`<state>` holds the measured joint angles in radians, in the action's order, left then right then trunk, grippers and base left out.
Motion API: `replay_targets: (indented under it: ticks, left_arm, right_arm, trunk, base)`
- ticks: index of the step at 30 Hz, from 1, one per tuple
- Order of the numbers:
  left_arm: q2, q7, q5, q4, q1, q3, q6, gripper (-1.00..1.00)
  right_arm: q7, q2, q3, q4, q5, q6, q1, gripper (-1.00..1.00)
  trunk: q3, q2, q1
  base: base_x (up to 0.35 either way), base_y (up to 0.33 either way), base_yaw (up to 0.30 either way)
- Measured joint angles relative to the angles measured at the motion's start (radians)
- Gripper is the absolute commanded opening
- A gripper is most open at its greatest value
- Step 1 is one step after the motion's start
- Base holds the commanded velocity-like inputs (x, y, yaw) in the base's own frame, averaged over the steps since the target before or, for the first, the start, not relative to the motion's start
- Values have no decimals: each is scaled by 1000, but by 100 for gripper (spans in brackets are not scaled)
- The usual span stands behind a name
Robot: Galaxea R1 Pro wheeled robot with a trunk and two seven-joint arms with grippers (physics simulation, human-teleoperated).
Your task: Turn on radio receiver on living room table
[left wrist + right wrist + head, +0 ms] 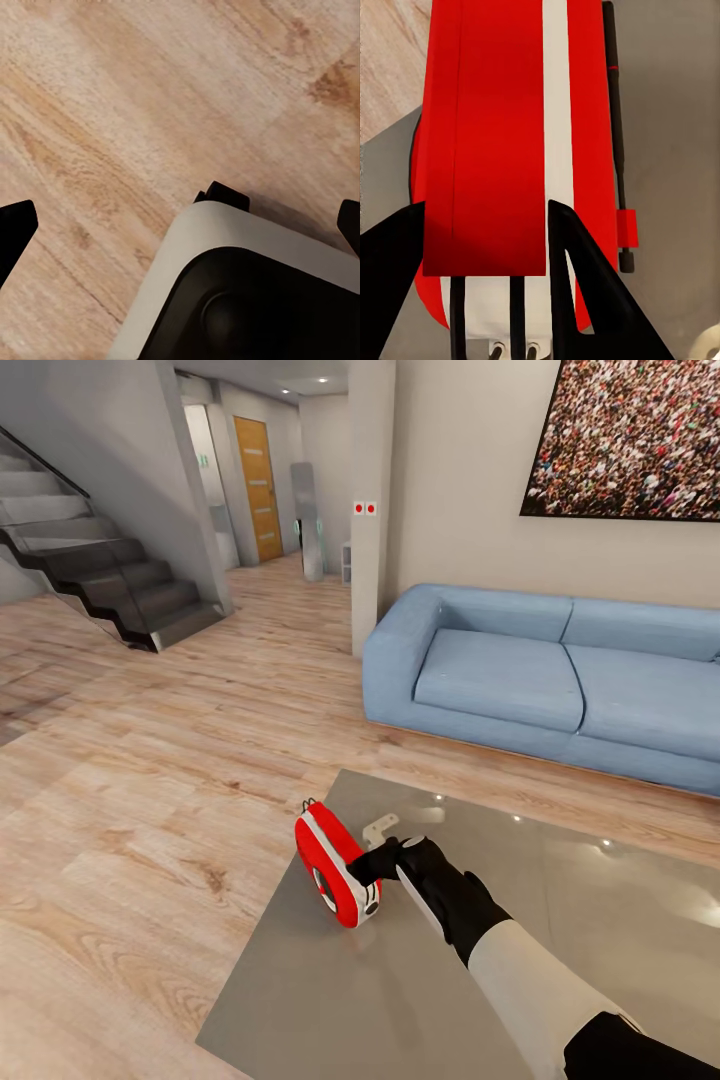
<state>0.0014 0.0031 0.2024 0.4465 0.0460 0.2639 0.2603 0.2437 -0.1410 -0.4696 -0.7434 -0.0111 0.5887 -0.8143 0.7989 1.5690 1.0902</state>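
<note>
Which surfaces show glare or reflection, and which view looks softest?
Head view: the table carries small bright glints and a pale sheen beside the radio receiver. Left wrist view: the wood floor looks soft. Right wrist view: the radio's red shell is evenly lit.

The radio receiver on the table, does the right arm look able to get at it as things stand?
Probably yes. The right gripper is already at the radio receiver near the table corner, and in the wrist view its fingers straddle the red body.
</note>
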Motion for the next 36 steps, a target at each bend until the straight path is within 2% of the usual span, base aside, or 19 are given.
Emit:
replay_targets:
  ticks: [36]
  left_arm:
    - [0, 0, 0, 0, 0, 0, 0, 100]
  right_arm:
    - [2, 0, 0, 0, -1, 0, 0, -100]
  trunk:
    - [-54, 0, 0]
  base:
    - [0, 0, 0]
